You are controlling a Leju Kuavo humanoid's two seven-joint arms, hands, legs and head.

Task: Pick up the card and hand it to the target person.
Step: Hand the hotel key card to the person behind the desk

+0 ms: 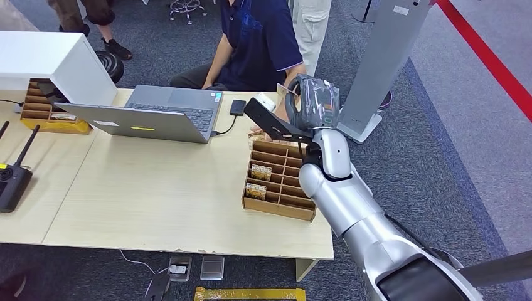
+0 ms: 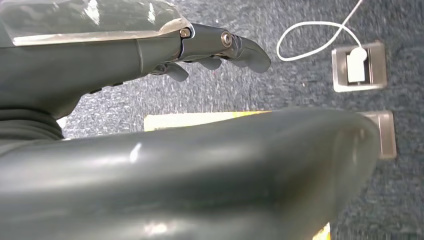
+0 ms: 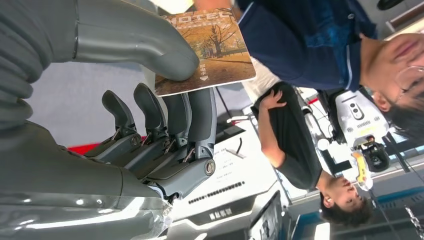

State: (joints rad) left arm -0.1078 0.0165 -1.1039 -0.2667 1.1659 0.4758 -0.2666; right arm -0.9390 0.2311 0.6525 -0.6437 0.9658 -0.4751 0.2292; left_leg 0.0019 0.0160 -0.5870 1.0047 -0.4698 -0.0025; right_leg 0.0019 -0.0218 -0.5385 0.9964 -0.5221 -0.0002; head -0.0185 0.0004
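Blue-grey carpet lies under a long wooden table [image 1: 157, 188] where a person in a dark blue shirt [image 1: 257, 37] sits. Up beside them, the right hand [image 1: 312, 100] pinches the card [image 3: 205, 50] with thumb and fingers. Over the carpet, the left hand [image 2: 150, 55] holds nothing, fingers loosely curled.

A: What colours does the card [image 3: 207, 52] carry?
B: Autumn browns and golds, a tree scene, pale lettering.
A: And the right hand [image 3: 145, 100] holding it?
B: Grey thumb, darker fingers [image 3: 200, 117].
A: The person [image 1: 257, 41]?
B: Navy shirt.
A: The table [image 1: 157, 194]?
B: Pale wood grain; the divided tray [image 1: 279, 179] is brown; the laptop [image 1: 157, 113] grey.
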